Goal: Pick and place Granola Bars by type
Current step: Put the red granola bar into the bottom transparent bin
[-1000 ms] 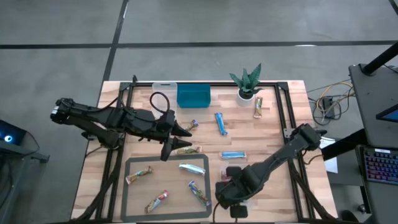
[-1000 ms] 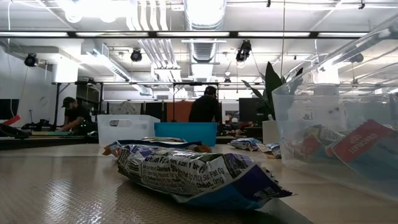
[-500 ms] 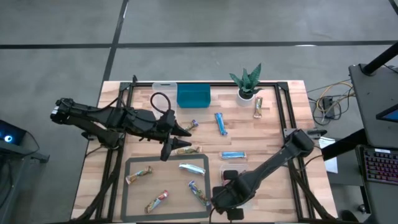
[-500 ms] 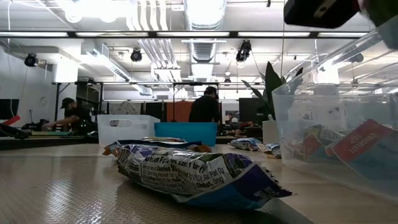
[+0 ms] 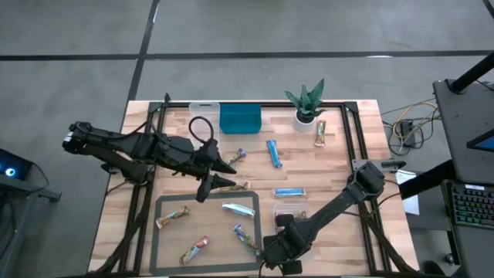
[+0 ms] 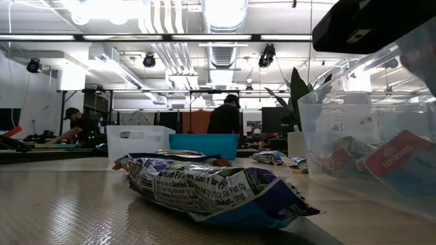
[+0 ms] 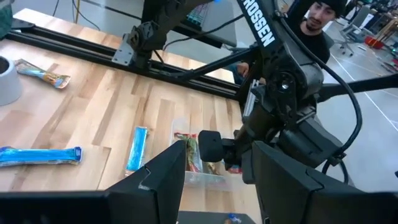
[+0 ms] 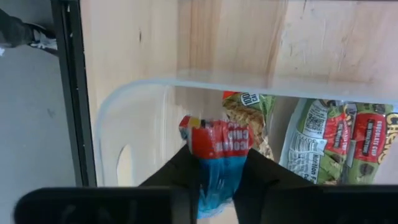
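My right gripper (image 8: pixel 216 167) points down over a clear tub (image 8: pixel 124 124), shut on a red-and-blue granola bar (image 8: pixel 215 140). In the tub lie green-and-red bars (image 8: pixel 339 140). In the high view that arm (image 5: pixel 279 245) covers the tub's near end (image 5: pixel 291 217). My left gripper (image 7: pixel 214 174) hovers open above the table's left half (image 5: pixel 216 174) with nothing between its fingers. Loose bars lie on the wood: two blue ones (image 5: pixel 273 152) (image 5: pixel 290 193) and a brownish one (image 5: pixel 231 186) just below the left gripper. My right gripper pinches the bar's blue part (image 8: pixel 215 174) between its two fingers (image 8: pixel 181 169), from above, pointing down. The red end (image 8: pixel 214 132) sticks out past the fingertips. The bar is lifted clear, over the inside of the tub.
A grey tray (image 5: pixel 158 232) at the near left holds several bars. At the far edge stand a teal bin (image 5: pixel 240 120), another clear tub (image 5: pixel 204 114) and a potted plant (image 5: pixel 306 104). One bar (image 5: pixel 320 133) lies far right. In the low view a bar (image 6: pixel 204 187) lies in front.
My right gripper has gone down with the bar toward the clear tub, drifting a little toward the table's near left; in the low view the arm has come into sight at the top right. The left arm has kept still.
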`<state>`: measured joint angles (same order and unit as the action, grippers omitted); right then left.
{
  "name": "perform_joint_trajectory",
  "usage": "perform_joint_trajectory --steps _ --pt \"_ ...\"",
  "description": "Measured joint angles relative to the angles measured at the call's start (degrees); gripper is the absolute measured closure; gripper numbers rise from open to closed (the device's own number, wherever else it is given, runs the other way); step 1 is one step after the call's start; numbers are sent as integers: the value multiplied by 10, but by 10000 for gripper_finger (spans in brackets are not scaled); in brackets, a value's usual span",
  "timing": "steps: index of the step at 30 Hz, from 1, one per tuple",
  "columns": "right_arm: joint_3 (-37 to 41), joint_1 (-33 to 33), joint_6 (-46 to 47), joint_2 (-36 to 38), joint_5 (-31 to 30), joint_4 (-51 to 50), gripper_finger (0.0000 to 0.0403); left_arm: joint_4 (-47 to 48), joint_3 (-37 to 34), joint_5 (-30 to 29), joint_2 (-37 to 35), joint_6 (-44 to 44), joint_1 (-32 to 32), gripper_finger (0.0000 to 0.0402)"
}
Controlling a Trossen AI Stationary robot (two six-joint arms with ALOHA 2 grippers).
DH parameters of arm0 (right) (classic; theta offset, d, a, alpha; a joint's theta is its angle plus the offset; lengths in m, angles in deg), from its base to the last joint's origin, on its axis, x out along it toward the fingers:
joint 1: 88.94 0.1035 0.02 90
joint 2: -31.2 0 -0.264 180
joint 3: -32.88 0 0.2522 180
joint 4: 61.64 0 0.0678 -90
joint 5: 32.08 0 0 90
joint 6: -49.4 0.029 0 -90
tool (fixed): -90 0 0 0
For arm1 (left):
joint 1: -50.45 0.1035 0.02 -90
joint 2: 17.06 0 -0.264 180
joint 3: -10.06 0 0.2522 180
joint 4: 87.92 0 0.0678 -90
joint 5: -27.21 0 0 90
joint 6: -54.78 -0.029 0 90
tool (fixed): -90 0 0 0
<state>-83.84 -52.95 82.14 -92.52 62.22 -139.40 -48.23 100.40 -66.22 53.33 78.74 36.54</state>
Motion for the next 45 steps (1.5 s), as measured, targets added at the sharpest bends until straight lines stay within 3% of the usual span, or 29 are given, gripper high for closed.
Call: perform_joint_trajectory --steps 9,16,30,39,45 --pt "0 2 -1 1 1 -1 269 8 0 2 0 2 0 234" --pt "0 2 1 2 1 0 216 7 0 37 0 2 0 234" --pt "-28 1 -28 28 -2 -4 125 23 0 35 0 21 1 234" --pt "-28 -6 -26 82 -72 -42 111 83 0 35 0 66 3 234" --pt "-37 -11 2 122 -179 -3 110 121 0 45 -1 96 2 234"
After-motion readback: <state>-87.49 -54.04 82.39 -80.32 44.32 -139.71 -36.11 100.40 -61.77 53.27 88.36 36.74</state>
